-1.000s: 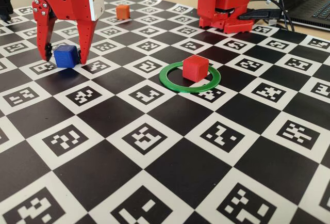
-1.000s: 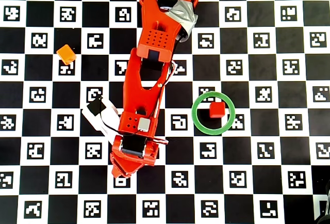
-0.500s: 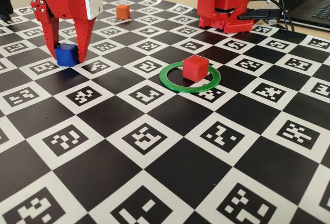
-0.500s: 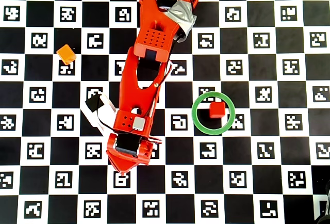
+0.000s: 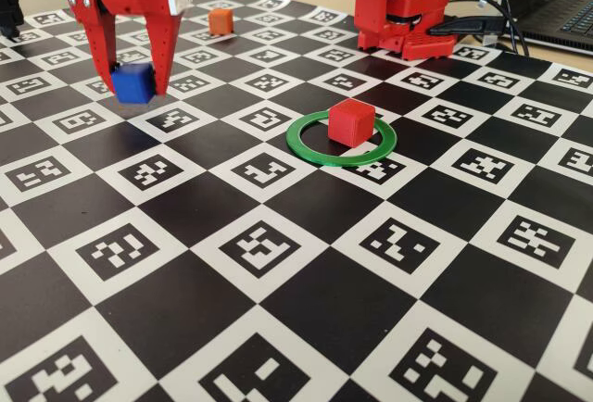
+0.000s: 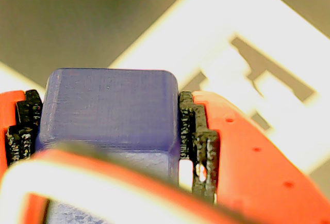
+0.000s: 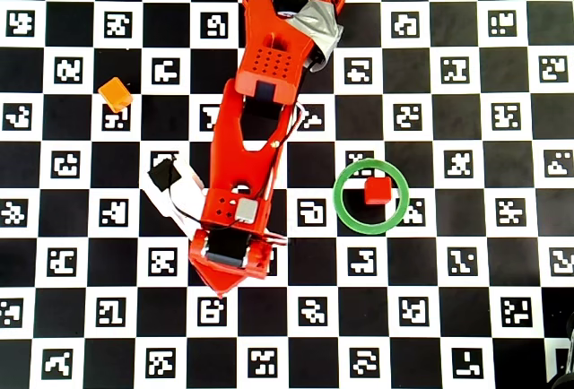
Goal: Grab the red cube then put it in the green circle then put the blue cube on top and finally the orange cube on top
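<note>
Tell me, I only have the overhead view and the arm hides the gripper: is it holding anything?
Observer: Yes. In the wrist view the blue cube sits clamped between the gripper's black pads.
Operator: Is the cube off the board?
Observer: The fixed view shows it lifted clear of the board, a shadow beneath it.
Operator: Does the red cube sit flat in the ring?
Observer: In the fixed view the red cube sits flat inside the green ring, nothing on top.
</note>
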Robot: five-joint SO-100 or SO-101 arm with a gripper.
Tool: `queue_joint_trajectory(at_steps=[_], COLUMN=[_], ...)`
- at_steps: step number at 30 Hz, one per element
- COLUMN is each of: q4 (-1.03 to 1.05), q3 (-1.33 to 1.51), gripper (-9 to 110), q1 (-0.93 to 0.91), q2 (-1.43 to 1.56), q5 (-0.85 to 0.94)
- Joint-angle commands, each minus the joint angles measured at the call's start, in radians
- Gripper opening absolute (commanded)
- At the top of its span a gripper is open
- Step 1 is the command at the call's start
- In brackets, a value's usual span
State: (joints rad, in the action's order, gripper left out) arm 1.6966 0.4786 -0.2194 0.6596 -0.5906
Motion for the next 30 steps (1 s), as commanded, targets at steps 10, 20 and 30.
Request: queue_joint_trajectory(at_steps=[10,20,30], q4=[-0.002,-0.103,-0.107], q3=[0.377,0.690,0.861], gripper=[3,3,3], q1=[0.078,0.147,0.301], q2=[0.505,0.773,0.919], q5=[0.089,0.133,0.209])
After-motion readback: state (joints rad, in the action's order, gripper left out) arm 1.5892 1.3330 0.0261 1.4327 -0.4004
